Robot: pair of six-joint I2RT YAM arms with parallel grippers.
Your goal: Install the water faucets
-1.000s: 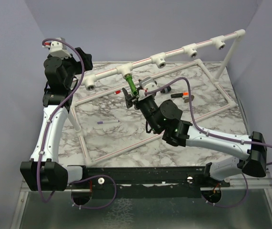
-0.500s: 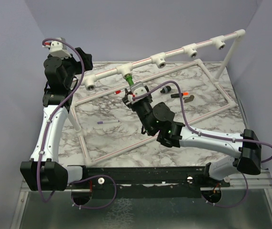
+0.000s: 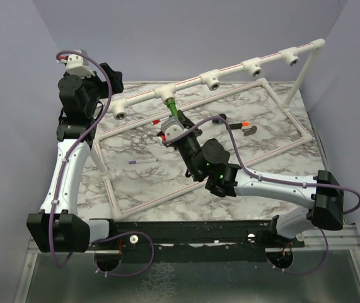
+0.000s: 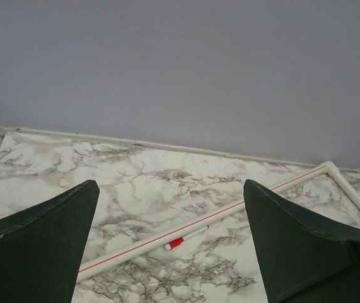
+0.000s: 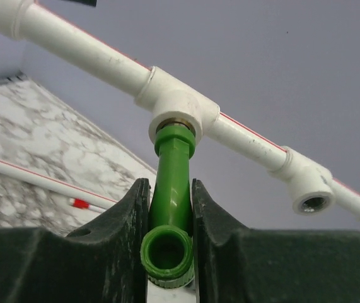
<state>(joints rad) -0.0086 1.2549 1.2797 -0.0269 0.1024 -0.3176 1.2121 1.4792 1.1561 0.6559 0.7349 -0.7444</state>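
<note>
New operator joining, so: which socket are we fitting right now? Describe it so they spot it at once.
Find the raised white rail slanting across the far side of the table. It carries five T-sockets; ours is the socket second from the left. It alone has a green faucet plugged in, held by the right fingers; the others gape empty.

The green faucet [image 5: 172, 183] is smooth, shiny plastic. The white pipe [image 5: 72, 38] is smooth plastic too. The dark fingers [image 5: 120, 243] look dull. The counter [image 4: 135, 183] looks like smooth marble.
</note>
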